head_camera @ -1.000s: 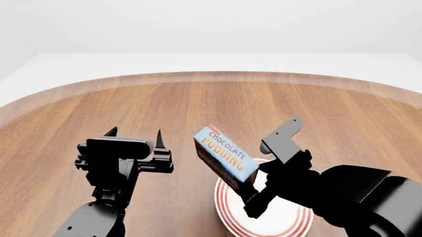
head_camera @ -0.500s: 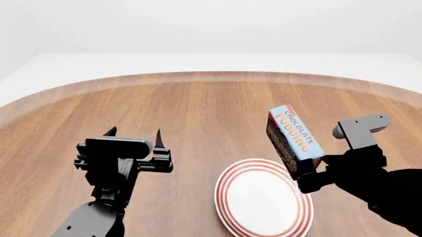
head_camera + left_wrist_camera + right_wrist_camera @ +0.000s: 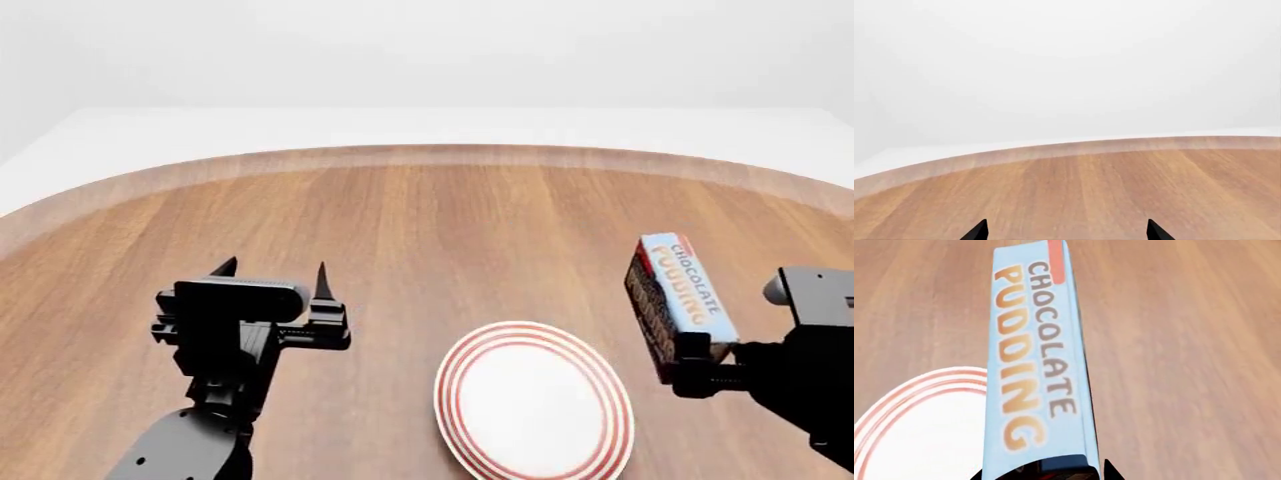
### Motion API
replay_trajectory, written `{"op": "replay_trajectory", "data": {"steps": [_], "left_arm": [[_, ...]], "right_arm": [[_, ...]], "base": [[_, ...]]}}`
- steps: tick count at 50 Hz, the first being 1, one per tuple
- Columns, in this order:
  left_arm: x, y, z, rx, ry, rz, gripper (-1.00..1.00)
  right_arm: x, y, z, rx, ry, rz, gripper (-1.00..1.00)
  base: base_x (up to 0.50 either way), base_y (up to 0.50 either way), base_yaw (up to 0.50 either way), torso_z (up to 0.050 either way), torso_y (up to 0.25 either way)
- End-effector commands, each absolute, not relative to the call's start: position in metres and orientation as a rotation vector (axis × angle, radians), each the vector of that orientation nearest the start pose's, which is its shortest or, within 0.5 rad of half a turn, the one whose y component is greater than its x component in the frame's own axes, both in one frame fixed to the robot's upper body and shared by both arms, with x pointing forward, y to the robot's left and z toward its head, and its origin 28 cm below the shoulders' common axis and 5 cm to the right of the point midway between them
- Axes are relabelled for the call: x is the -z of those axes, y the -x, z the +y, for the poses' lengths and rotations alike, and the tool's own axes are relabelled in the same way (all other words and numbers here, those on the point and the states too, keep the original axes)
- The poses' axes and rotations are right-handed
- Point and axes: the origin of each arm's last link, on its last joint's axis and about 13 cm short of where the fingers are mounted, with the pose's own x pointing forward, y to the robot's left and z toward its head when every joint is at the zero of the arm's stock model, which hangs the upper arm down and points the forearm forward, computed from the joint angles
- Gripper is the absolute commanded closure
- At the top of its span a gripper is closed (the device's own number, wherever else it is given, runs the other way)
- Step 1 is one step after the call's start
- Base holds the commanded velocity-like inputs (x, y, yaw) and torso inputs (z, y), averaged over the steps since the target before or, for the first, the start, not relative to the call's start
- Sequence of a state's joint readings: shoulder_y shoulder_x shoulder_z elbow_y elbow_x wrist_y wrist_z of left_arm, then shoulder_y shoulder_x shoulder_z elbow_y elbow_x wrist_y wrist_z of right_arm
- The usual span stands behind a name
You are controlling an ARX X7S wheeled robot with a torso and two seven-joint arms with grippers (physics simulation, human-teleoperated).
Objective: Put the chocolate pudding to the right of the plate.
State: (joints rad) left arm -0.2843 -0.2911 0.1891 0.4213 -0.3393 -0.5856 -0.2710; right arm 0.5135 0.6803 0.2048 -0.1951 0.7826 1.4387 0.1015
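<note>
Right end effector (image 3: 697, 365) partly cropped

Round wooden bench (image 3: 441, 220) w/ lighter raised rim along far edge; grain runs front to back. Pale white floor/backdrop (image 3: 427, 60) beyond the bench, plain.

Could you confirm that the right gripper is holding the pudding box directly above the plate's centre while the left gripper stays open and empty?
Not quite: the pudding box in the right gripper is past the plate's right edge, as the head view shows. The left gripper is open and empty.
</note>
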Motion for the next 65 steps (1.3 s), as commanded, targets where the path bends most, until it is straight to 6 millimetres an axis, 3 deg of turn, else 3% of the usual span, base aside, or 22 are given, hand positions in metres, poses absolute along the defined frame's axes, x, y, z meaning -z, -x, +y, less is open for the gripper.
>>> {"op": "replay_trajectory", "data": {"steps": [1, 28, 44, 65], "left_arm": [[-0.121, -0.246, 0.214, 0.043, -0.043, -0.049, -1.00], [-0.119, -0.244, 0.214, 0.043, -0.042, -0.045, -1.00], [-0.118, -0.243, 0.214, 0.047, -0.041, -0.044, -1.00], [-0.117, -0.243, 0.214, 0.049, -0.041, -0.043, -1.00]], "right_arm": [[-0.153, -0.233, -0.265, 0.114, -0.067, 0.665, 1.00], [-0.111, -0.215, -0.281, 0.176, -0.112, 0.768, 1.00], [-0.102, -0.211, -0.296, 0.248, -0.135, 0.790, 1.00], [-0.093, -0.214, -0.298, 0.258, -0.139, 0.796, 1.00]], "base": [[0.00, 0.00, 0.00, 0.000, 0.000], [0.00, 0.00, 0.00, 0.000, 0.000], [0.00, 0.00, 0.00, 0.000, 0.000], [0.00, 0.00, 0.00, 0.000, 0.000]]}}
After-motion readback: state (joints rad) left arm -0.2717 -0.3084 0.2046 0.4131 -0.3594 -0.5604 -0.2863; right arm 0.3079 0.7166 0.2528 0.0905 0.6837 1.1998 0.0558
